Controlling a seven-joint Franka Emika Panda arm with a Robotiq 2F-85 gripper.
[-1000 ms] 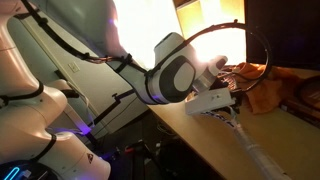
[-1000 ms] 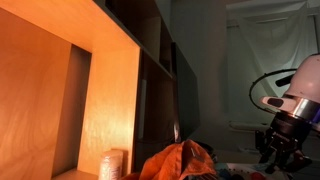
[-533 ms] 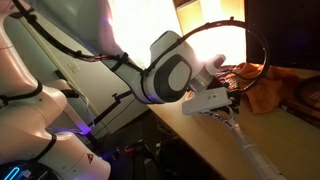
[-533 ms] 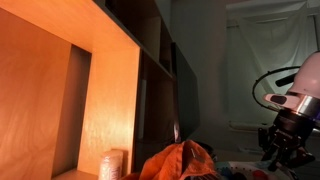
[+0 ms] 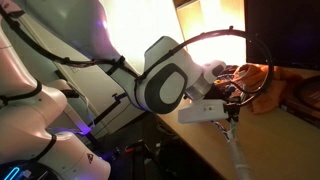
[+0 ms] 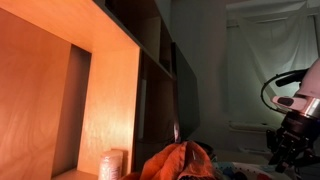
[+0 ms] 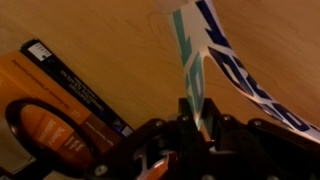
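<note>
In an exterior view the white arm fills the left. The gripper has been drawn leftward and nearer over the last second. A gap has been opened between it and the crumpled orange cloth, which is left further right on the wooden table. A long printed strip trails from the gripper along the near table edge and has been shifted with it.

In an exterior view from the far side, a lit wooden shelf unit stands at the left with a pale jar at its foot. The orange cloth is heaped in the middle. The gripper has been carried almost to the right edge.

In the wrist view an orange book with a black spine lies at the left. The printed strip, white with teal and blue marks, runs down into the gripper. The jaws are clenched on it.

Since the strip has travelled with the gripper, the grasp is judged firm. The strip is judged to be in the course of being dragged clear of the cloth.
</note>
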